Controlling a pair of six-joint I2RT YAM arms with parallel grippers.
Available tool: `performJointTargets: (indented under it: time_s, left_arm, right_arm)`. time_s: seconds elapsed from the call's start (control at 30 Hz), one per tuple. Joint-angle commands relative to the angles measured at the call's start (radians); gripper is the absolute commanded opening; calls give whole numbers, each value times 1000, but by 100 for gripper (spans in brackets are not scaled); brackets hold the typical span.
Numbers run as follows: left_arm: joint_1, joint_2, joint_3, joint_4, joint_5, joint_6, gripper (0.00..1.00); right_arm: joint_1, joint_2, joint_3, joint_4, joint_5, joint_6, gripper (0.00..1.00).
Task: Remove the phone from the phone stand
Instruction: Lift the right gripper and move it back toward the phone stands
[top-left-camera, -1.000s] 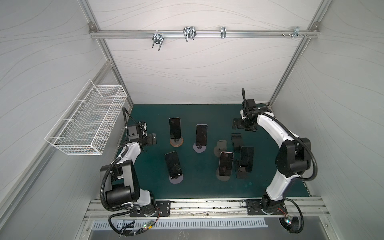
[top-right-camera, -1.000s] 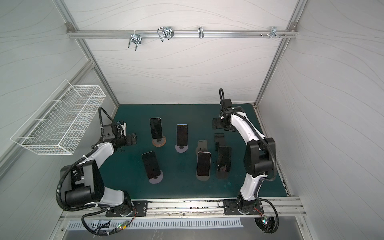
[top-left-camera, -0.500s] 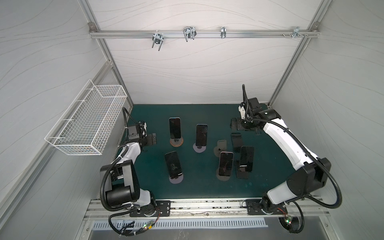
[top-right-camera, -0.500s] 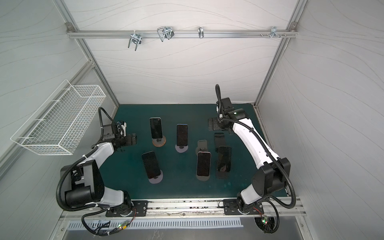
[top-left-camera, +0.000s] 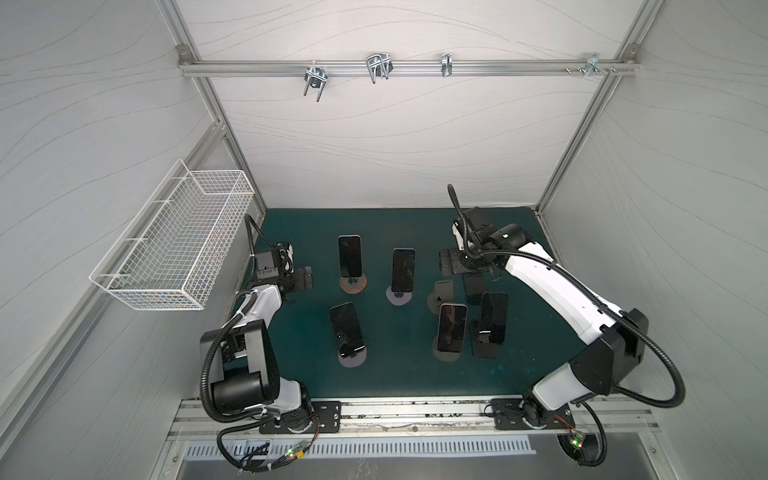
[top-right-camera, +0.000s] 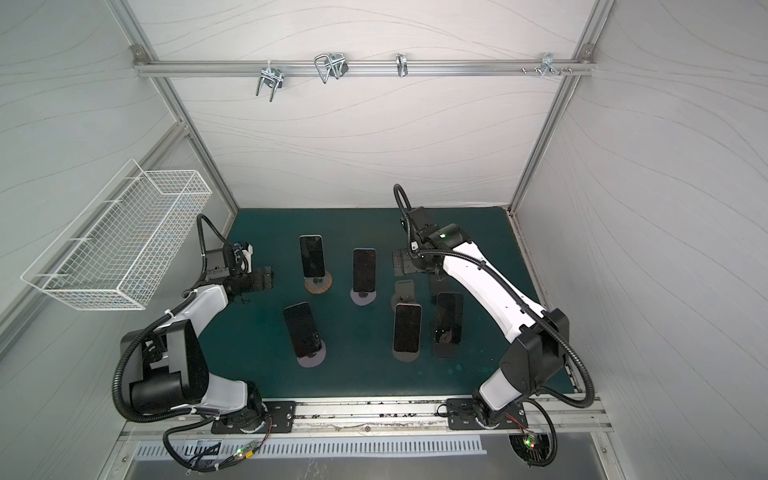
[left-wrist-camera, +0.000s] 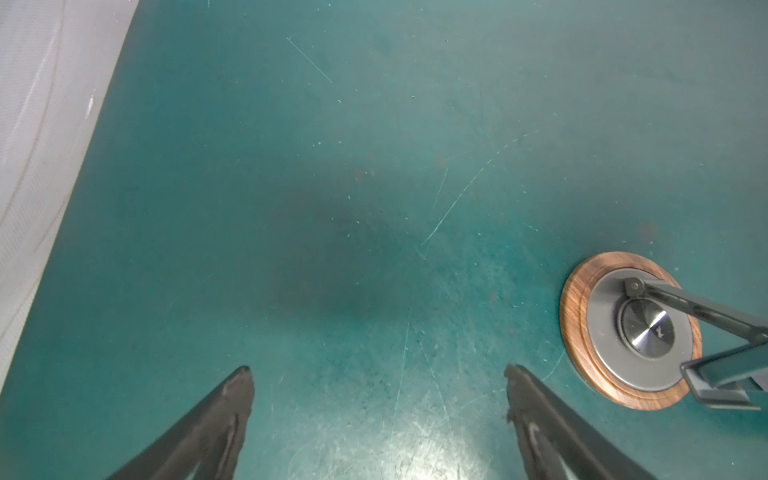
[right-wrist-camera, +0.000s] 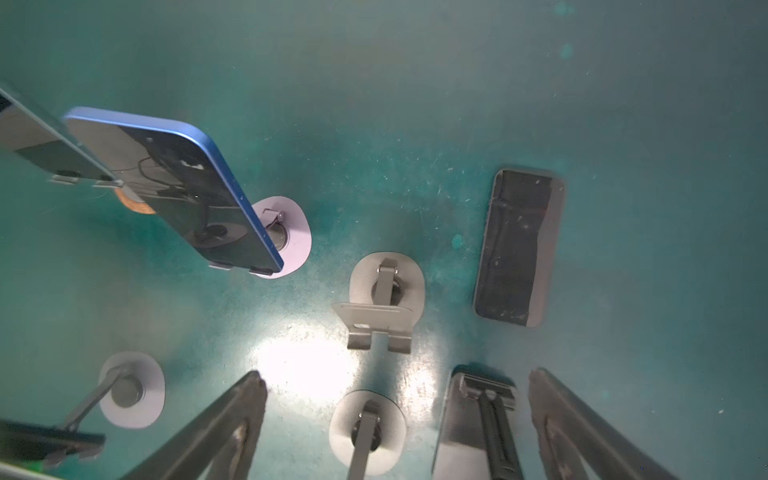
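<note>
Phones all over the place here. Five of them lean back on stands spread across the dark green worktop (top-left-camera: 395, 374), screens dark. Back row: a black-screened phone (top-left-camera: 349, 255) on the round wood-rimmed stand (left-wrist-camera: 629, 328), and next to it a blue-edged phone (right-wrist-camera: 174, 187) on a pale round-based stand (right-wrist-camera: 291, 241). The front row has three more, the rightmost on a flat black stand (top-left-camera: 484, 351). A sixth one, a dark phone lying flat (right-wrist-camera: 519, 247), is off any stand and rests straight on the worktop, just beside an empty grey metal stand (right-wrist-camera: 382, 303). Can't tell from the pics which propped phone is the one meant to come off.

The right tool (right-wrist-camera: 395, 380) hangs over the back right of the worktop, close to that empty stand and the flat phone, pointing down. Its jaws are spread wide with nothing gripped, and it touches no phone. The left tool (left-wrist-camera: 378, 369) is over by the left wall above bare worktop, also spread apart and holding nothing. The wood-rimmed stand is near one of its fingers but apart from it. A white wire basket (top-left-camera: 174, 245) is mounted on the left wall.
</note>
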Motion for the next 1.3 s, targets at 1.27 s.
performJointTargets:
  time_s: [1.27]
  left_arm:
    - [-4,-13,5,15,1,14,96]
  right_arm:
    - [82,238,-182,142,67,194,65]
